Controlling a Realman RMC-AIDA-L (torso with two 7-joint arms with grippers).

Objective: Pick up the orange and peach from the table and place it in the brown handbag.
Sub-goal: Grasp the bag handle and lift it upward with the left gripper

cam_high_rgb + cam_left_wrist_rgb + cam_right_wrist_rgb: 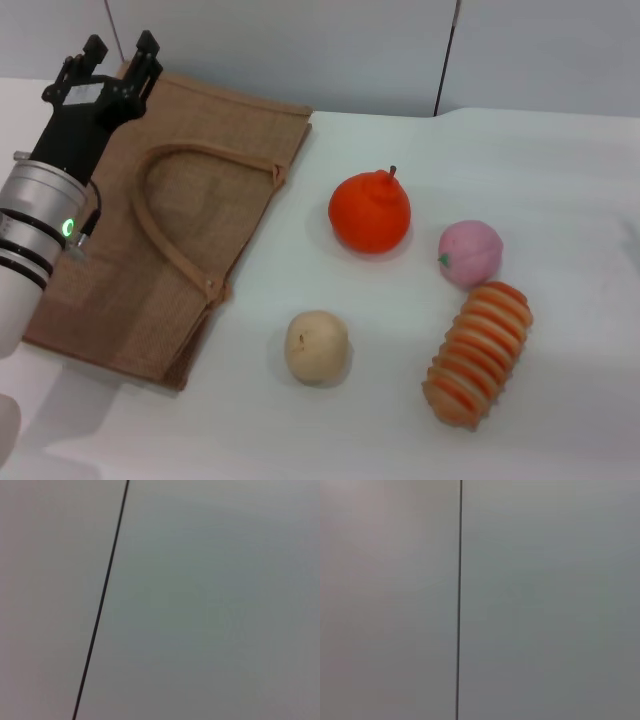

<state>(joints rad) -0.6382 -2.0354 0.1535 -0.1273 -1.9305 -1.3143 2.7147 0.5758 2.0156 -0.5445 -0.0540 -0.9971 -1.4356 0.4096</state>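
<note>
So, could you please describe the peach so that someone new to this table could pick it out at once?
Start from the brown handbag lying flat on the table's left side, then look right past the orange. The peach sits just right of it, above the ridged striped loaf. It is the only pink fruit, smaller than the orange, with a green leaf mark.

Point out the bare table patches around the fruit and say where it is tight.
Bare table runs behind the orange and peach, and in front of the beige fruit. A strip separates the brown handbag from the orange. Tightest: the peach nearly touches the ridged loaf. The left tool is over the handbag's far corner.
</note>
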